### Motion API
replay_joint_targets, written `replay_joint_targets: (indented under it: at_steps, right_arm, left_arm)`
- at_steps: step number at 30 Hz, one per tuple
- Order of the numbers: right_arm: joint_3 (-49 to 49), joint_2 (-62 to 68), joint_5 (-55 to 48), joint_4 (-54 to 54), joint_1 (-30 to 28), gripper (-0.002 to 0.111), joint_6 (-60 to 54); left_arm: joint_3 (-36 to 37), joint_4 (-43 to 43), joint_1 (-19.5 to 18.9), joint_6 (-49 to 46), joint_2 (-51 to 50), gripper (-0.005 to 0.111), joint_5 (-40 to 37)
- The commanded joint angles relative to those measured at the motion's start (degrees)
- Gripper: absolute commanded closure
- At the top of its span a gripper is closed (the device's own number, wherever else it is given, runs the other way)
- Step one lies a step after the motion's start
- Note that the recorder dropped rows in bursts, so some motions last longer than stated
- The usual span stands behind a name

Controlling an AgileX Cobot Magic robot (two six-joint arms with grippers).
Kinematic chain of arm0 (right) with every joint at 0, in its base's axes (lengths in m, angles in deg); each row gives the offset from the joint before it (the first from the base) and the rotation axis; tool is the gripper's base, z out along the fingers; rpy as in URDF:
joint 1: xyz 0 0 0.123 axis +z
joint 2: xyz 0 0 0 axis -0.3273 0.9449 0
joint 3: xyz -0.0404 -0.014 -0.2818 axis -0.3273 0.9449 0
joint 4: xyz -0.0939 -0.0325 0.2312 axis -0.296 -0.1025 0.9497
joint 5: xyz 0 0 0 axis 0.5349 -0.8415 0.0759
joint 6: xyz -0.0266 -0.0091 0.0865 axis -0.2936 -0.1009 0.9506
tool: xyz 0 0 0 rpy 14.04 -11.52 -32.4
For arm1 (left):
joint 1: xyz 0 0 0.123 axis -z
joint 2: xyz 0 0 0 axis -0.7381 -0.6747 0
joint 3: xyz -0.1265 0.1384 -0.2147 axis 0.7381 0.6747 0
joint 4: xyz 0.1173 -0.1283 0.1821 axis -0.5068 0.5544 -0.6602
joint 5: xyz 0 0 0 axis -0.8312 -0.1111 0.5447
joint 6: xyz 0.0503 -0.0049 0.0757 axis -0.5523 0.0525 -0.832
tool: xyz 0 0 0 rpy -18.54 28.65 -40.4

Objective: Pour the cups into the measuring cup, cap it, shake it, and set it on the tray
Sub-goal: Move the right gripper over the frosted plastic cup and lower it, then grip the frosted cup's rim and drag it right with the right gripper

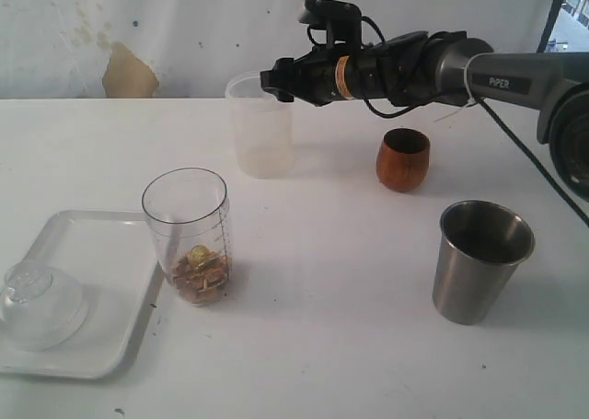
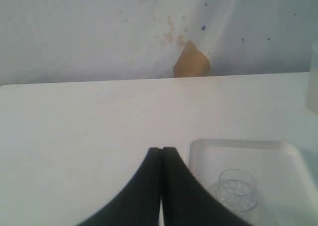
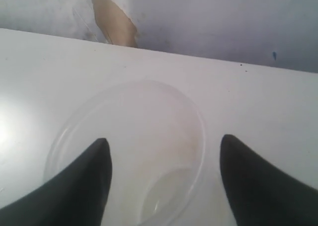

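Observation:
The frosted tumbler (image 1: 260, 129) stands at the back of the table. My right gripper (image 1: 274, 80) is at its rim, on the right side, and is open. In the right wrist view the tumbler (image 3: 134, 151) lies between and below the spread fingers of that gripper (image 3: 164, 139) and looks empty. The measuring cup (image 1: 185, 235) stands upright next to the tray (image 1: 92, 244), with brown and gold pieces in its bottom. The wooden cup (image 1: 402, 159) and the steel cup (image 1: 482, 261) stand to the right. My left gripper (image 2: 161, 149) is shut and empty above the table near the tray (image 2: 238, 151).
A clear domed lid (image 1: 41, 304) lies on the tray's near left part; the left wrist view shows the lid (image 2: 236, 188) too. A white wall with a brown patch (image 1: 127, 72) runs behind the table's back edge.

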Motion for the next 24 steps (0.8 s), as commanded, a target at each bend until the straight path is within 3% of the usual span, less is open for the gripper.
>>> replay_joint_targets:
  at_steps: [1,13,16,24]
  right_arm:
    - [-0.3,1.5,-0.9,-0.1,0.1,0.052,-0.7]
    - [-0.3,2.3,2.8,-0.1,0.1,0.053,-0.4]
    - [-0.3,2.2,3.5,-0.1,0.1,0.061,-0.4]
    - [-0.3,1.4,3.6,-0.1,0.1,0.097,-0.3]
  left_arm:
    - [0.1,0.4,0.3,0.0,0.2,0.107,0.3]
    - [0.1,0.4,0.3,0.0,0.2,0.107,0.3]
    - [0.1,0.4,0.3,0.0,0.2,0.107,0.3]
    - [0.1,0.4,0.3,0.0,0.2,0.107,0.3]
